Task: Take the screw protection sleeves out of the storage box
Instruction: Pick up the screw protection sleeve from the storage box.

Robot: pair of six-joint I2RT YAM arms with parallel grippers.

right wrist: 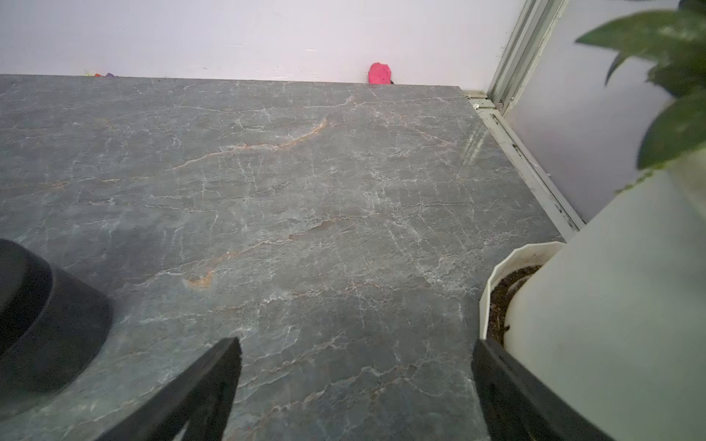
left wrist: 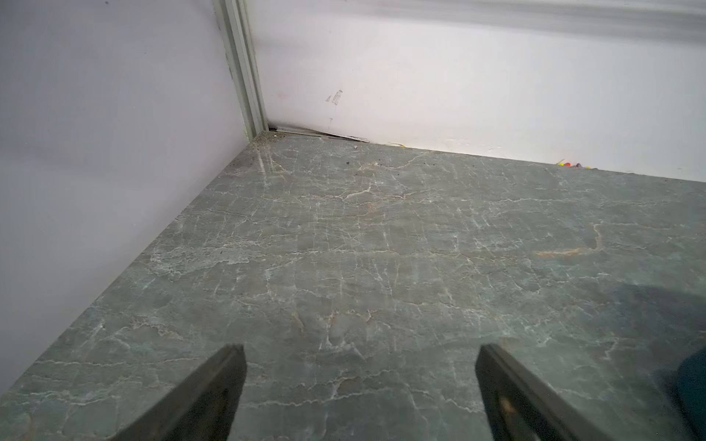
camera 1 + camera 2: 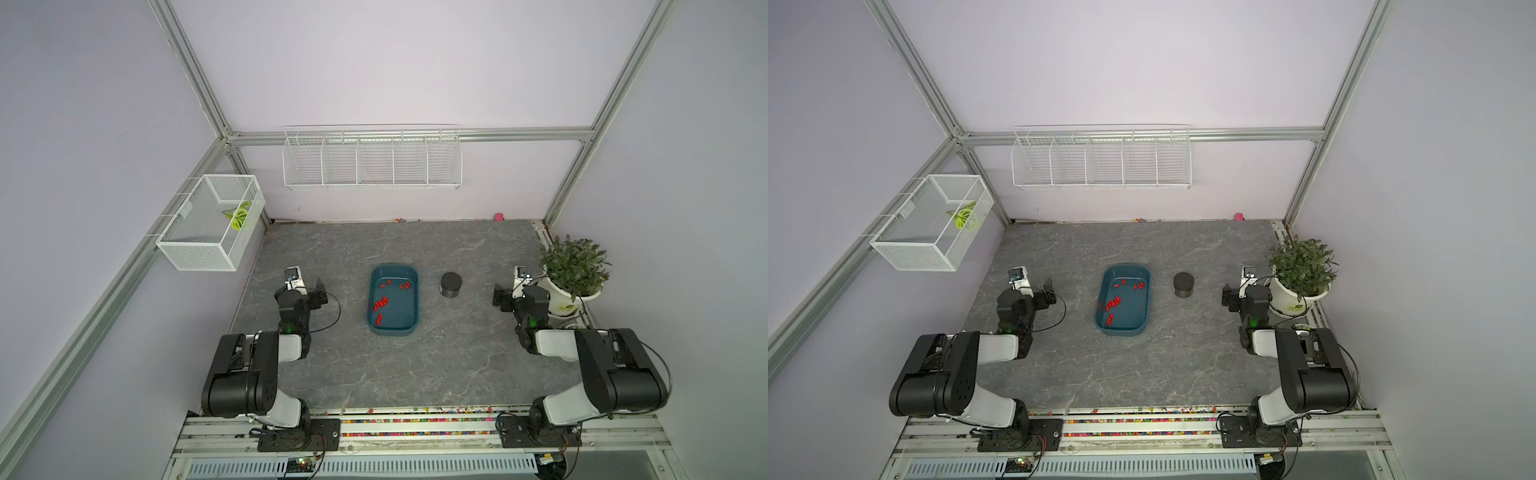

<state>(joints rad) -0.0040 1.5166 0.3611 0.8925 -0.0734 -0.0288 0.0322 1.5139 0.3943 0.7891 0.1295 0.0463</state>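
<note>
Left gripper (image 2: 359,349) wide, over bare slab (image 2: 382,248). Right gripper (image 1: 355,343) wide, between canister (image 1: 46,317) and pot (image 1: 611,305). Sleeves (image 3: 381,302) inside box (image 3: 394,268), mid-slab; canister near box's right edge, other sides open.

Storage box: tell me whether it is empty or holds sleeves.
Not empty: red screw protection sleeves lie scattered inside the storage box.
</note>
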